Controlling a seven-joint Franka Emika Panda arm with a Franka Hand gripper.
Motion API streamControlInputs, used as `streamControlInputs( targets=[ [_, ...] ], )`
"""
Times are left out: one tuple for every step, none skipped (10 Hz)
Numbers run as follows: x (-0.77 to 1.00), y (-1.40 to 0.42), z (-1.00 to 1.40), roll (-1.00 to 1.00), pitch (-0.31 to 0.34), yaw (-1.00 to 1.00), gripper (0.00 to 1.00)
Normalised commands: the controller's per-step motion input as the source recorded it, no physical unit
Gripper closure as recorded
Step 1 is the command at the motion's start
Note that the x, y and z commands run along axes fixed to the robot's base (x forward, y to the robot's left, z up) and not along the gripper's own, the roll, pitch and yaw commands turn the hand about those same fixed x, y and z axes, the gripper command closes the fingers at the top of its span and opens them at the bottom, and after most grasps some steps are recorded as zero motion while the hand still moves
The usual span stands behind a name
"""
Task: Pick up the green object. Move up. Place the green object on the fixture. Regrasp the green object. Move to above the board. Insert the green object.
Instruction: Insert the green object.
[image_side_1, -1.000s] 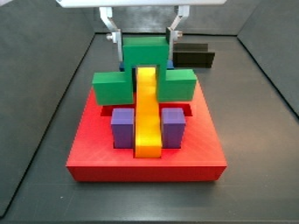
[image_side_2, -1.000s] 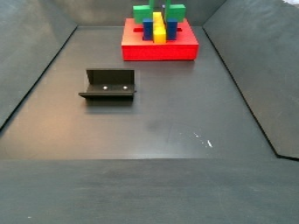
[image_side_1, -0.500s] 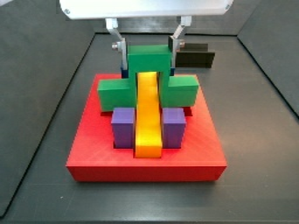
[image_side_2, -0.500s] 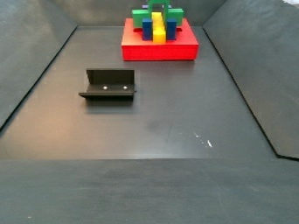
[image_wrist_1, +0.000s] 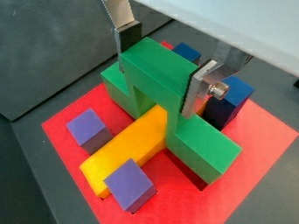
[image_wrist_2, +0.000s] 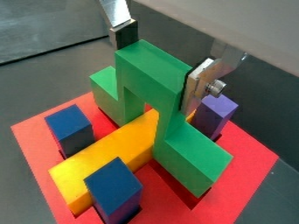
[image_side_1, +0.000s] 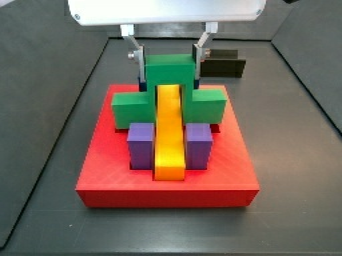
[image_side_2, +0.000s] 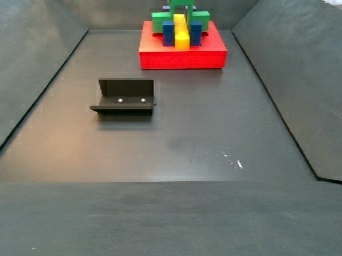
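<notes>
While my tool (image_side_1: 170, 58) hangs over the far half of the red board (image_side_1: 170, 180), its two silver fingers (image_wrist_1: 124, 37) are clamped on the upright stem of the green block (image_side_1: 168, 88). Both wrist views show the dark pads pressed flat against opposite sides of that stem, one finger (image_wrist_2: 201, 86) on each face. Seen in a side view, the block's two arms spread to either side and straddle the long yellow bar (image_side_1: 168, 132), which runs down the middle of the board between two purple blocks (image_side_1: 142, 145). A wrist view shows blue blocks (image_wrist_2: 114, 187) on the same board. Well apart from the board, the black fixture (image_side_2: 124, 97) stands on the dark tabletop (image_side_2: 201, 140) with nothing in it.
</notes>
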Motion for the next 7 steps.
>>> streamControlInputs(
  targets=[
    [0.00, 0.00, -0.09, -0.03, -0.040, -0.14, 1.00],
    [0.01, 0.00, -0.09, -0.02, -0.039, -0.13, 1.00],
    [0.00, 0.00, -0.05, 0.00, -0.011, -0.07, 1.00],
    [0.00, 0.00, -0.10, 0.00, -0.027, -0.11, 1.00],
    [0.00, 0.00, -0.10, 0.00, -0.023, -0.09, 1.00],
    [0.00, 0.00, -0.11, 0.00, -0.023, -0.10, 1.00],
    [0.00, 0.00, -0.11, 0.00, -0.020, -0.10, 1.00]
  ],
)
